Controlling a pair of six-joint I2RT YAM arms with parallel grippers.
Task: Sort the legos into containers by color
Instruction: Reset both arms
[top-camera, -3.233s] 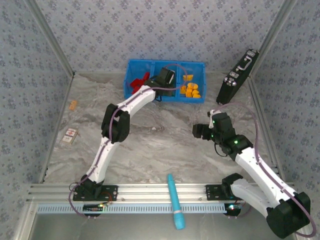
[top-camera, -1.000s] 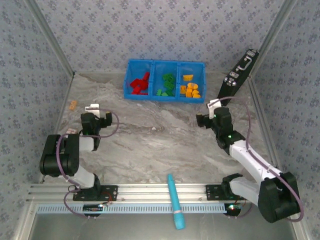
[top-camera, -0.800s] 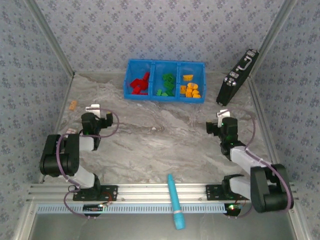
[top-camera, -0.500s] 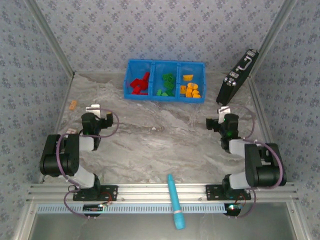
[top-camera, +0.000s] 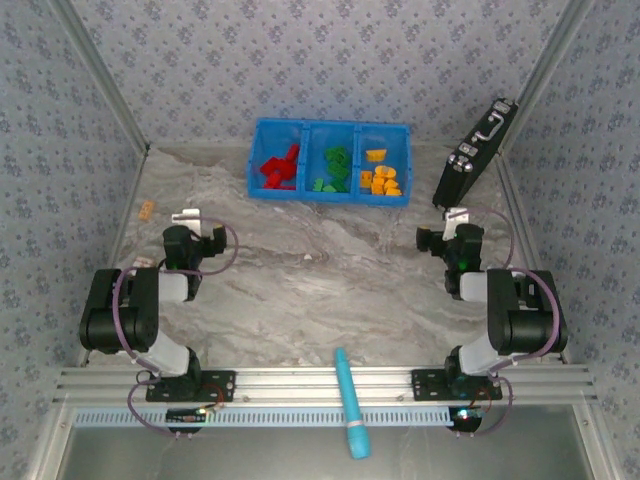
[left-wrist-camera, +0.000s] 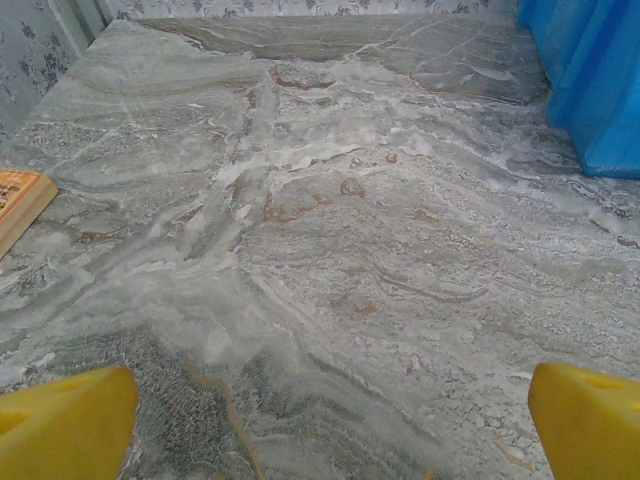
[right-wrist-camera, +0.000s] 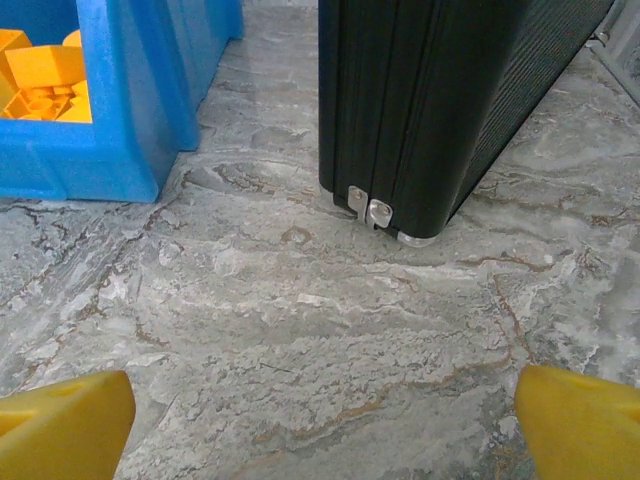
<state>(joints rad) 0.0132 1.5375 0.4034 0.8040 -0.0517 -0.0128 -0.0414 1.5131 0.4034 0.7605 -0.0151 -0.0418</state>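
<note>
a teal pen lies across the near rail, and past it the worktop runs open between the two folded arms, with the left pincer and right pincer both spread wide. at the far edge one blue bin has three compartments: red legos left, green legos middle, yellow-orange legos right, each heap too bunched to count. one black box stands near the bin's right end, a strip of worktop between them

Both arms folded back.
The left gripper has left the middle compartment of the blue bin; the right gripper has drawn back near the black case.
</note>
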